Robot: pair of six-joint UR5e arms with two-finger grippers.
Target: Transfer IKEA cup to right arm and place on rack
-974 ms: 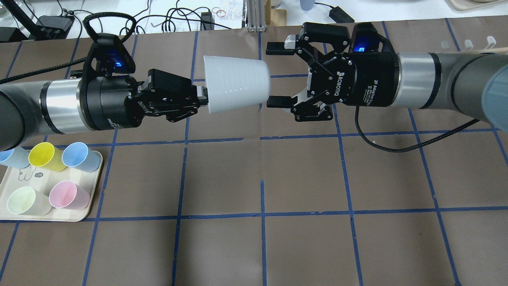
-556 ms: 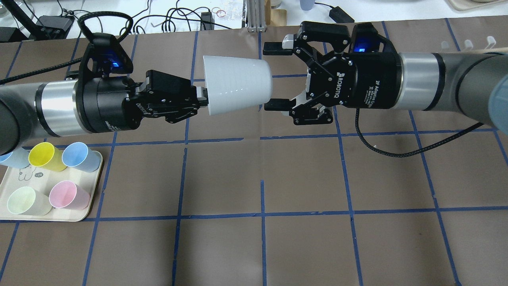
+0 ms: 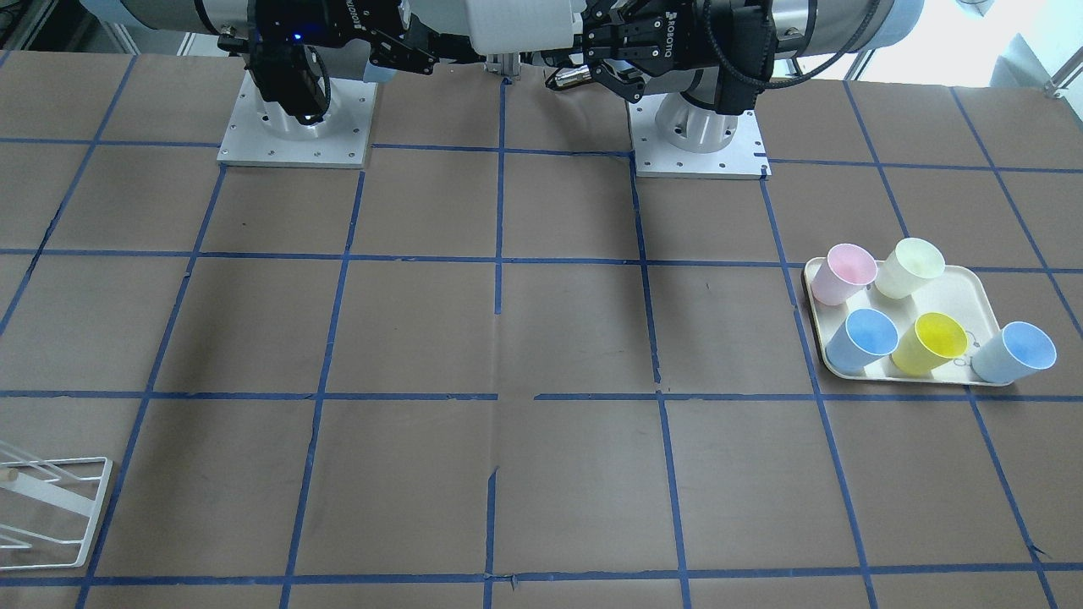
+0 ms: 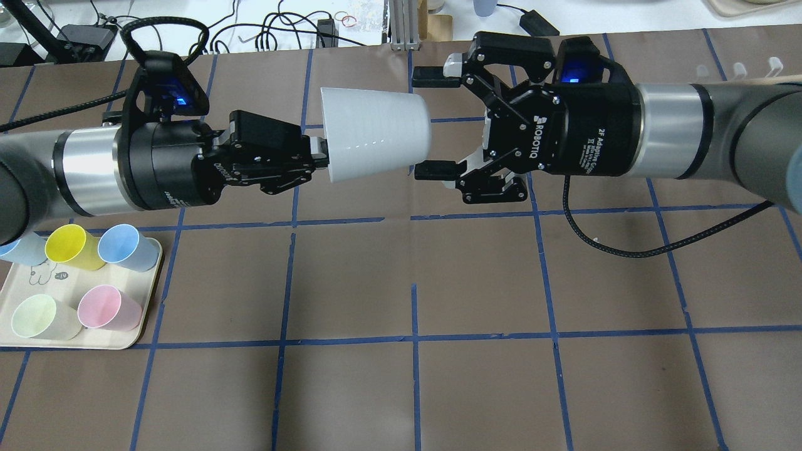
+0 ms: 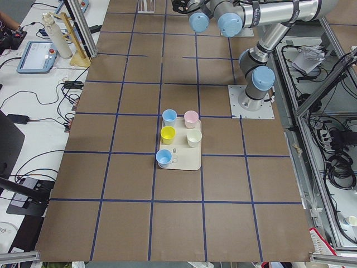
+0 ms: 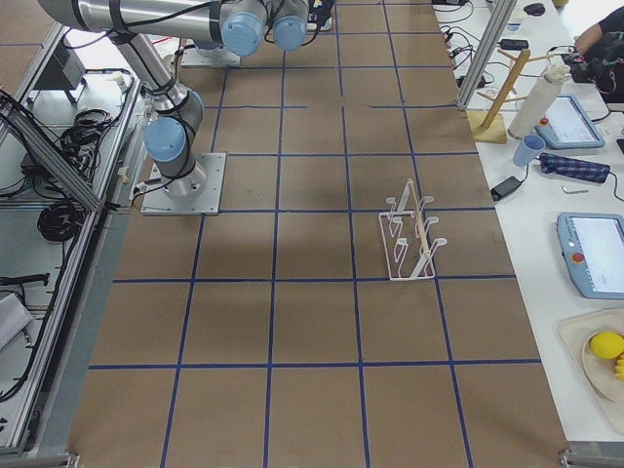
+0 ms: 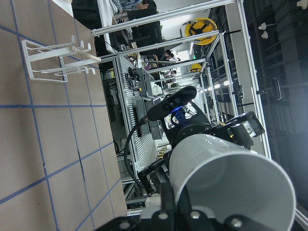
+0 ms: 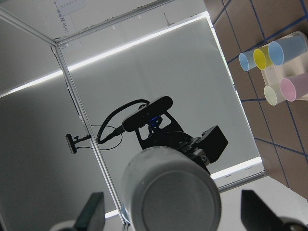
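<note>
Both held out level, head-on: left gripper (image 4: 319, 153) pinches the IKEA cup (image 4: 376, 134) by its rim, right gripper (image 4: 429, 122) gapes wide around the base.

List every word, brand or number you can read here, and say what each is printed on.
"ROBOTIQ": right end effector, on its black body.
"2F Adaptive": same body; the smaller print beside it is too small to read.
"ROBOTIQ": left end effector, clearest in the front-facing view.
"14": tray, beside a small drawing.
Paper sheet at the top of the right wrist view: too blurred to read.
</note>
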